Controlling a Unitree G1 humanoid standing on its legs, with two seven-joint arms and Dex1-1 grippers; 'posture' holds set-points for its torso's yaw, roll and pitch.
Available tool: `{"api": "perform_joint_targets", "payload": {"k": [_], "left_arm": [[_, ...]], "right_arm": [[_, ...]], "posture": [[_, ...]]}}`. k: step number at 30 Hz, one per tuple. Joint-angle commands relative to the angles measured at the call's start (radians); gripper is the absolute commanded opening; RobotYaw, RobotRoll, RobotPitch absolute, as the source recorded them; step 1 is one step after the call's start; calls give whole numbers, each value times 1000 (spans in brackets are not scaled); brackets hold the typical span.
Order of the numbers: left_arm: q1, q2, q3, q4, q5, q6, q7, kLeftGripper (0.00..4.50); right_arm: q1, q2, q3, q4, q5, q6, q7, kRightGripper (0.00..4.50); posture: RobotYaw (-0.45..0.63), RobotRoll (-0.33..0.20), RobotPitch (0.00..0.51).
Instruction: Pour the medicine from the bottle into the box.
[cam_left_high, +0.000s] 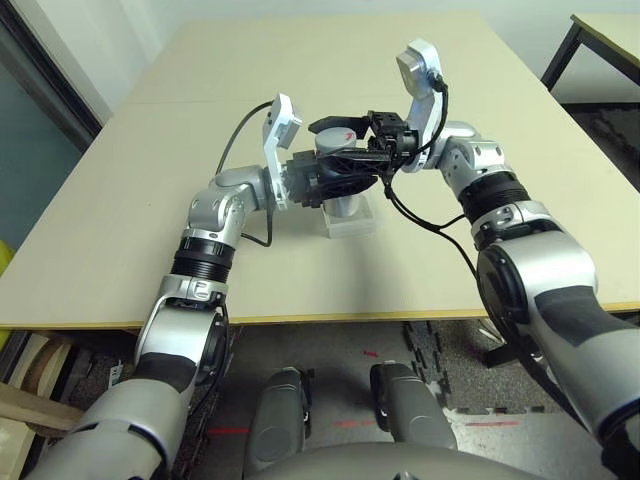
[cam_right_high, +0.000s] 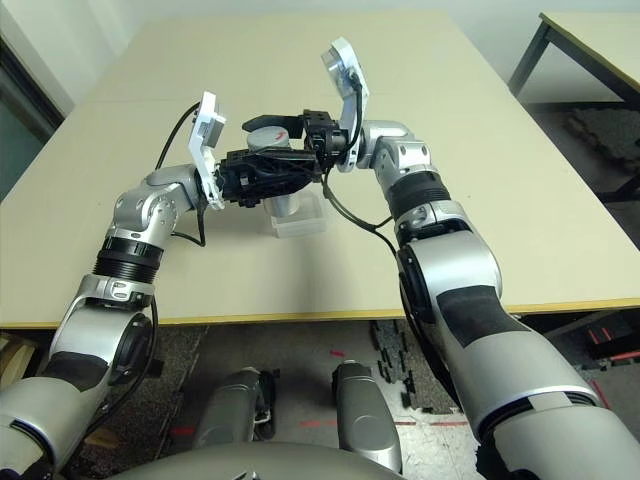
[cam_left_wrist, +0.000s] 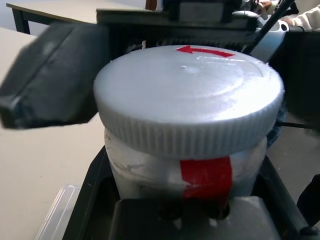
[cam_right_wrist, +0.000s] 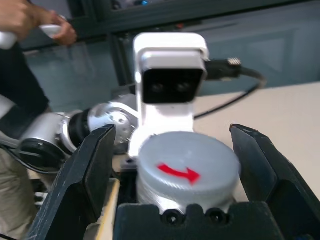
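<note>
Bottle (cam_left_wrist: 190, 150): red stripe on label, red arrow on cap (cam_left_wrist: 190, 95).

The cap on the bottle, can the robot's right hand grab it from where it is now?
Probably yes. The right gripper is open, one finger on each side of the cap, not yet closed on it. The left gripper holds the bottle upright above the box.

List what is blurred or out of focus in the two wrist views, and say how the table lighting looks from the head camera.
Left wrist view: the bottle and its cap are fairly sharp, while the right gripper's finger beside the cap is smeared. Right wrist view: the cap is soft, and a person's hand behind is blurred. Left eye view: the table is evenly lit, with a faint shadow by the box.
</note>
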Motion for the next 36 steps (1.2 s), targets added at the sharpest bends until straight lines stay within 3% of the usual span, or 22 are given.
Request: {"api": "perform_joint_targets", "payload": {"k": [1, 22, 36], "left_arm": [[6, 0, -11, 4, 8, 1, 1, 2715], [9, 6, -20, 25, 27, -22, 6, 2715], [16, 20, -30, -7, 20, -18, -8, 2715]], "right_arm": [[-21, -8, -24, 25, -30, -27, -24, 4500], [-28, 13, -58, 23, -50, -7, -28, 4500], [-19, -25, -54, 73, -134, -63, -109, 4500]], "posture": [[-182, 0, 73], [-174, 0, 81], [-175, 0, 79]]}}
